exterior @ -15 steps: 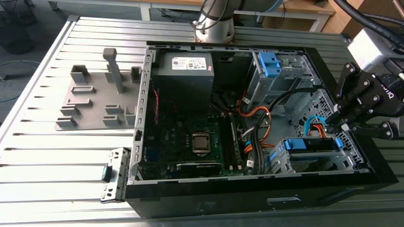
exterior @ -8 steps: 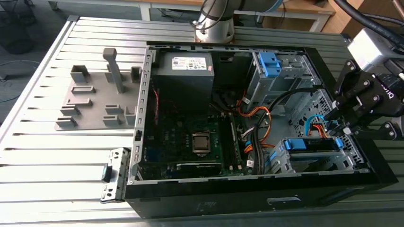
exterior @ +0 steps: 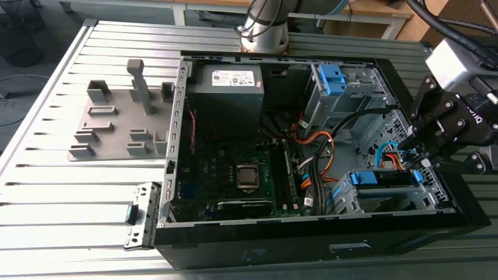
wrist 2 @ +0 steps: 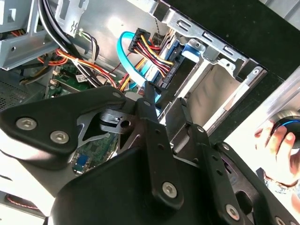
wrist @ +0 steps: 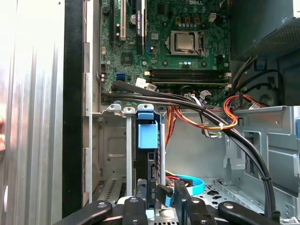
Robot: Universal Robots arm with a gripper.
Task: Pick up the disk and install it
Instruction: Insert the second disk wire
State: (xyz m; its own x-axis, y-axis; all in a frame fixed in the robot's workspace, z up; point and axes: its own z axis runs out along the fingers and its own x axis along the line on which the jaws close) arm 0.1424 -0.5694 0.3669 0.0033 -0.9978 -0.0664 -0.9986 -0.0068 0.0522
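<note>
The gripper (exterior: 421,158) hangs over the drive cage (exterior: 424,201) at the exterior view's right, inside the open case (exterior: 311,248). It is partly open.

The disk (exterior: 381,177) sits in that cage, standing on edge with its blue frame uppermost. In the first wrist view the disk (wrist: 147,136) runs straight toward the gripper (wrist: 161,202), and its near end is hidden behind the black body. Whether the two touch is unclear.

A second cage farther back holds a blue bracket (exterior: 332,79). The case also holds a grey box (exterior: 225,87) and the board (exterior: 233,166).

In the second wrist view the gripper (wrist 2: 161,101) covers much of the cage. Just past its tip are a plug (wrist 2: 150,51) with red, yellow and black wires and a blue cable (wrist 2: 123,49). Black cables (wrist: 187,101) cross between board and cage. A person's hand (wrist 2: 277,143) is cut off by the frame.

Outside the case, on the table (exterior: 46,192), a grey fixture (exterior: 116,122) stands at the exterior view's left. A metal bracket (exterior: 139,219) lies beside the case's corner.
</note>
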